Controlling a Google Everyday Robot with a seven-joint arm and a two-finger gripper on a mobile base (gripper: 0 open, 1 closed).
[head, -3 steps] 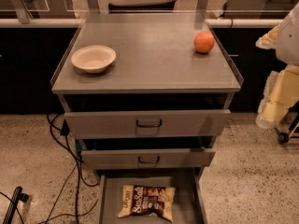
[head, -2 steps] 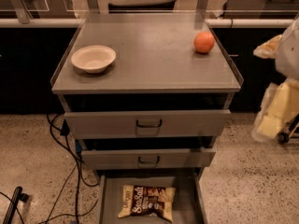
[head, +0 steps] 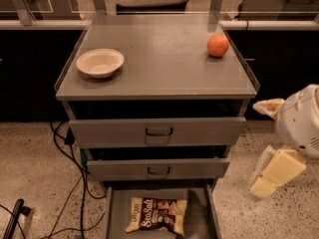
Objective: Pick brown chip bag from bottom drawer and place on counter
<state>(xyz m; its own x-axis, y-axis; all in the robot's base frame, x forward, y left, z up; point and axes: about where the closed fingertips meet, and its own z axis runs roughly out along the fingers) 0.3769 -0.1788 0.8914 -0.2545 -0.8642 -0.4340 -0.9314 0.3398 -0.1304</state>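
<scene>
The brown chip bag (head: pixel 157 214) lies flat in the pulled-out bottom drawer (head: pixel 112 210), with its white "Sea Salt" lettering facing up. The counter (head: pixel 164 63) is the grey top of the cabinet. My gripper (head: pixel 273 176) hangs in the air to the right of the cabinet, at about the height of the middle drawer. It is above and to the right of the bag, holds nothing and touches nothing. The white arm housing (head: pixel 301 121) sits above it at the right edge.
A cream bowl (head: pixel 100 62) stands on the counter's left and an orange (head: pixel 218 45) at its back right. The two upper drawers (head: pixel 158 131) stick out much less than the bottom one. Black cables (head: pixel 75 183) lie on the speckled floor to the left.
My gripper has come down along the cabinet's right side and moved slightly left, towards the lower drawers. The bag, bowl and orange have not moved.
</scene>
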